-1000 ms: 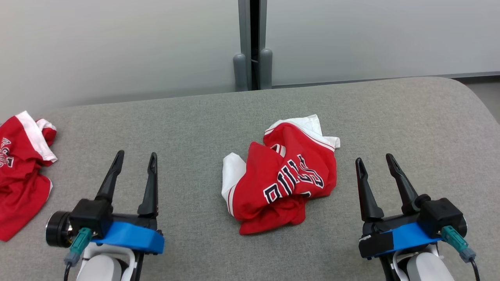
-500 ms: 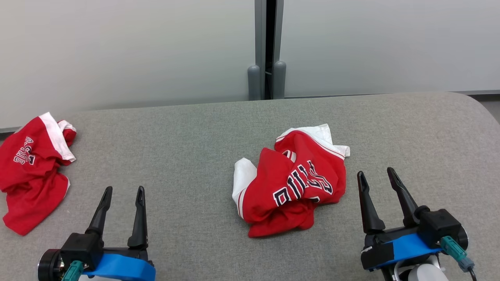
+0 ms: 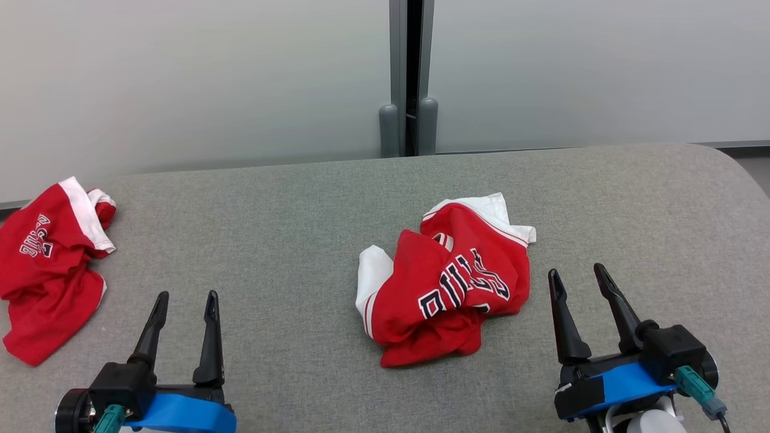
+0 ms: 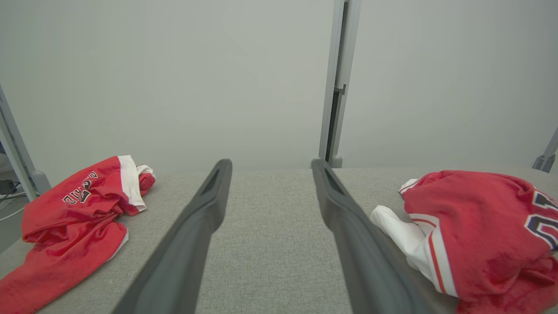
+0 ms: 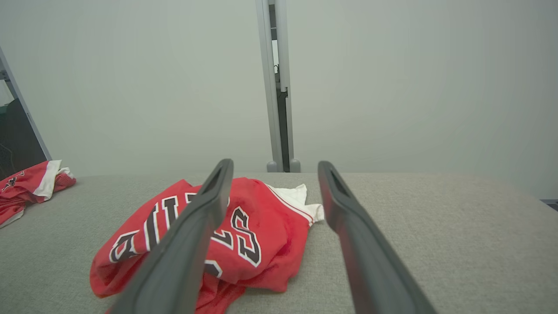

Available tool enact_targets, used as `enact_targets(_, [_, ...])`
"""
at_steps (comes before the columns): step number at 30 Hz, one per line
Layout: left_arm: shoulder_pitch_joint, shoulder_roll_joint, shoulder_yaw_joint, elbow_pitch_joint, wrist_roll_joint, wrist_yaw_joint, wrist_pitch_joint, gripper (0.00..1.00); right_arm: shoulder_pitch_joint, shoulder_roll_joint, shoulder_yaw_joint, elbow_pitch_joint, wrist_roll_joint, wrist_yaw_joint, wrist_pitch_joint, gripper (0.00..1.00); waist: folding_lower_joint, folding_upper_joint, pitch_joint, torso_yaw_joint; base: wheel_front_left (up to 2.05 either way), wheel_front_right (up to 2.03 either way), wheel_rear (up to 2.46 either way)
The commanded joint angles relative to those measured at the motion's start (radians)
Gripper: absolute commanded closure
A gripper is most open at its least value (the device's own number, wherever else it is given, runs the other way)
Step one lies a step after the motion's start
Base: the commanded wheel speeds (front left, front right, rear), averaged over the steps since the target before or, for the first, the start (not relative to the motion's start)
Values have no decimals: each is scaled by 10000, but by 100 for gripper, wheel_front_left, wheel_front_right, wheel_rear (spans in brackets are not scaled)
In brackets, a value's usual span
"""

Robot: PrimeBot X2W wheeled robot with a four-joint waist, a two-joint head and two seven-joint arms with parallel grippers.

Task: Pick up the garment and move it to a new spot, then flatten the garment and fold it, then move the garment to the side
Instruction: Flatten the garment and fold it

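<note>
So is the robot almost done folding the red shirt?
Not yet, nothing looks done. The red jersey lies crumpled in the middle of the grey table. In hand: nothing; the left gripper and right gripper are open and empty, apart from it. Left to do: pick it up, move it, flatten, fold, set aside. A second red jersey lies crumpled at the left edge.

Garment [image 3: 445,288]: soft cloth, matt (slight sheen on folds). Table [image 3: 271,240]: woven fabric, rough. Wall [image 3: 180,78]: smooth, matt.
</note>
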Motion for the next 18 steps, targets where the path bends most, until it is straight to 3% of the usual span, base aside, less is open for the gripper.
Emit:
enact_targets(1, [115,-1,56,33,83,-19,-30,0,75,1,15,22,-1,-3,-6,0,1,-1,1,-5,0,0,0])
enact_targets(12, [5,-94,231,87,260,-164,-30,0,-60,1,-84,-11,18,-1,-6,0,1,-1,25,21,0,0,0])
enact_targets(18, [-181,-127,272,5,296,-183,-30,0,-868,-74,107,-120,-453,-1,-6,0,1,-1,300,3,0,0,0])
